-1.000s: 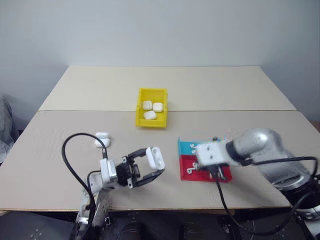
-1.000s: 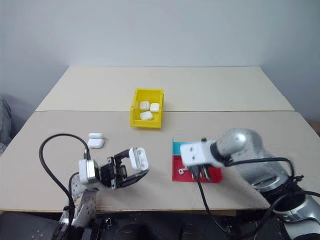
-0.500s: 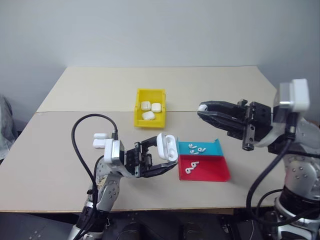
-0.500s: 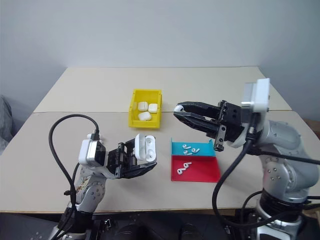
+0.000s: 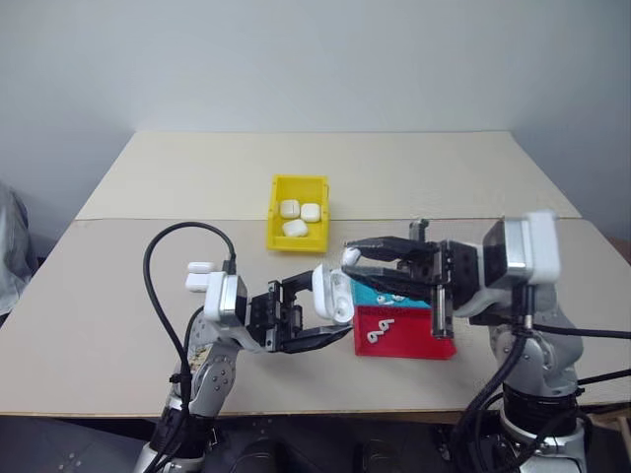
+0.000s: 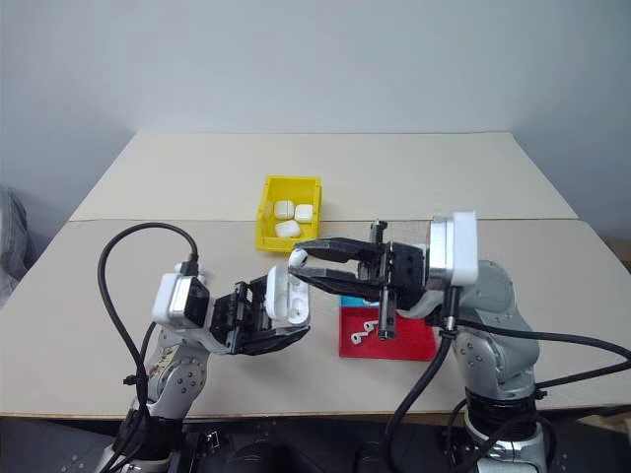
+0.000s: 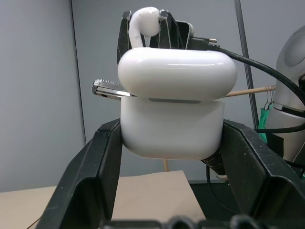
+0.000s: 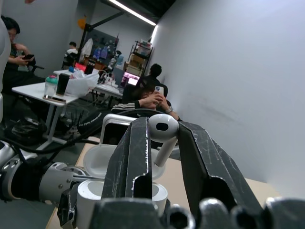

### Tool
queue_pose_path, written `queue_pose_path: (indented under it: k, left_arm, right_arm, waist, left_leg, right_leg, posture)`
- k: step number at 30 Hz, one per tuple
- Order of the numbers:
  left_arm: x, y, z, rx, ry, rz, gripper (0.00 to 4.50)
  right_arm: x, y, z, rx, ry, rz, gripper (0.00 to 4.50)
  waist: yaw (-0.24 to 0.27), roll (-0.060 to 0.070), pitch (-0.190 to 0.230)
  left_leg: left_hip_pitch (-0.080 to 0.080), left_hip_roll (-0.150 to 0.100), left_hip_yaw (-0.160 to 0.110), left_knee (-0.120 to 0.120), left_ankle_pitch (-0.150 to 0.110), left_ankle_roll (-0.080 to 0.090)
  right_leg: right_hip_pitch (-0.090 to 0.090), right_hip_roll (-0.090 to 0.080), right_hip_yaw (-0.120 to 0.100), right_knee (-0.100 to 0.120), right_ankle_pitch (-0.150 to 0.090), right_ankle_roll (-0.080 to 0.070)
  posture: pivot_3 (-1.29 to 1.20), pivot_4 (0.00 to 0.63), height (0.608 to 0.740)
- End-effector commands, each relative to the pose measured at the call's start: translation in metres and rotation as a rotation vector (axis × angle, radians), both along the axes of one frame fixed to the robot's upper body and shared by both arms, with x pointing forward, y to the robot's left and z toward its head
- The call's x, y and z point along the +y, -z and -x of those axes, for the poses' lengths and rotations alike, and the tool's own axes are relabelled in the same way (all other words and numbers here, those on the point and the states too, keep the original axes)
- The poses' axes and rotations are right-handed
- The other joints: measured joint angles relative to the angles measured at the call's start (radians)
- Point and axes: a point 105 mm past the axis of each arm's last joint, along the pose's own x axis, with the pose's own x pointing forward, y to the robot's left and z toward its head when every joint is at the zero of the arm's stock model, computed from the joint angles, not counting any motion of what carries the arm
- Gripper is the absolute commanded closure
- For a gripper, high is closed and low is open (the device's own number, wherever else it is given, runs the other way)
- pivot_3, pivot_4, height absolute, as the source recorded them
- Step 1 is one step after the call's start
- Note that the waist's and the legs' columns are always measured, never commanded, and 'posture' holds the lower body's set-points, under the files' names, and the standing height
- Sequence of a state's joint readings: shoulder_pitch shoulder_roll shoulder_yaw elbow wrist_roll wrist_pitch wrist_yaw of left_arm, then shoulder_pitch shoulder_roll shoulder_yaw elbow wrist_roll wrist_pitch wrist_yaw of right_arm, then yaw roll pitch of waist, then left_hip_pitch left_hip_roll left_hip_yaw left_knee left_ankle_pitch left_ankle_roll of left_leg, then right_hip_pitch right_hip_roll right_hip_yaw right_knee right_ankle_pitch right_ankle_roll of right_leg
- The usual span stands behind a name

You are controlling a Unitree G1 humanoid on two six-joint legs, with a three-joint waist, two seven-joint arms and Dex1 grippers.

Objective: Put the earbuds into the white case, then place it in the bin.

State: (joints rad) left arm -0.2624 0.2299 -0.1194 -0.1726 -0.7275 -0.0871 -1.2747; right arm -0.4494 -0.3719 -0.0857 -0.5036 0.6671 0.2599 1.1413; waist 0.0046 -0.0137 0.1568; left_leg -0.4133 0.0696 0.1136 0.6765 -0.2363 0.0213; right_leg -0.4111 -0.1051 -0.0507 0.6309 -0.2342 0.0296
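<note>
My left gripper (image 5: 328, 307) is shut on the body of the white case (image 5: 331, 293), held above the table with its hinged lid (image 7: 177, 74) open. My right gripper (image 5: 351, 260) is shut on one of the earbuds (image 8: 163, 128), whose stem hangs down between the fingers (image 8: 134, 153). That earbud (image 5: 350, 257) sits just above the case's open top, very close to it. More earbuds (image 5: 380, 333) lie in the red tray (image 5: 414, 343). The yellow bin (image 5: 299, 242) stands behind on the table and holds three white cases (image 5: 297, 217).
One more white case lies on the table to the left of my left arm. A blue tray (image 5: 369, 295) sits behind the red one, mostly hidden by my right gripper. A black cable (image 5: 163, 261) loops above my left wrist. People sit at tables (image 8: 43, 90) far off.
My right gripper rose from the red tray with an earbud and swung left to just above the open case. My left gripper lifted the case slightly.
</note>
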Motion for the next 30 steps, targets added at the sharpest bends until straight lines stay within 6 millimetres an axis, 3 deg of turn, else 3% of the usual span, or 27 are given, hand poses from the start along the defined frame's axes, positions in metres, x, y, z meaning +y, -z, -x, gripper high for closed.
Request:
queue_pose_path:
  k: [1,16,20,27,30]
  left_arm:
    - [0.001,-0.008,0.005,-0.050,-0.012,0.013,1.51]
    - [0.001,-0.007,0.006,-0.049,-0.032,0.014,1.51]
    - [0.002,-0.007,0.005,-0.041,-0.040,0.012,1.51]
    - [0.002,-0.003,0.001,-0.032,-0.059,0.000,1.51]
    - [0.010,0.014,-0.004,-0.040,-0.098,-0.094,1.51]
  right_arm:
    - [0.000,0.003,0.001,-0.050,0.009,0.026,3.85]
    - [0.004,0.020,-0.005,-0.050,0.031,0.097,3.85]
    - [0.006,0.024,-0.004,-0.072,0.035,0.115,2.65]
    - [0.005,0.026,-0.004,-0.092,0.033,0.141,2.65]
    - [-0.006,0.019,-0.005,-0.085,0.041,0.149,2.65]
  waist:
    - [0.001,0.000,0.000]
    - [0.005,0.000,0.000]
    - [0.005,0.000,0.000]
    - [0.005,0.000,0.000]
    - [0.006,0.000,0.000]
  left_leg:
    - [0.000,0.000,0.000,0.000,0.000,0.000]
    - [0.000,0.000,0.000,0.000,0.000,0.000]
    - [0.000,0.000,0.000,0.000,0.000,0.000]
    - [0.000,0.000,0.000,0.000,0.000,0.000]
    - [0.000,0.000,0.000,0.000,0.000,0.000]
  right_leg:
    - [0.000,0.000,0.000,0.000,0.000,0.000]
    - [0.000,0.000,0.000,0.000,0.000,0.000]
    - [0.000,0.000,0.000,0.000,0.000,0.000]
    - [0.001,0.000,0.000,-0.001,0.000,0.000]
    - [0.001,0.000,0.000,-0.001,0.000,0.000]
  posture:
    - [0.00,0.150,0.740]
    - [0.00,0.150,0.740]
    - [0.00,0.150,0.740]
    - [0.00,0.150,0.740]
    - [0.00,0.150,0.740]
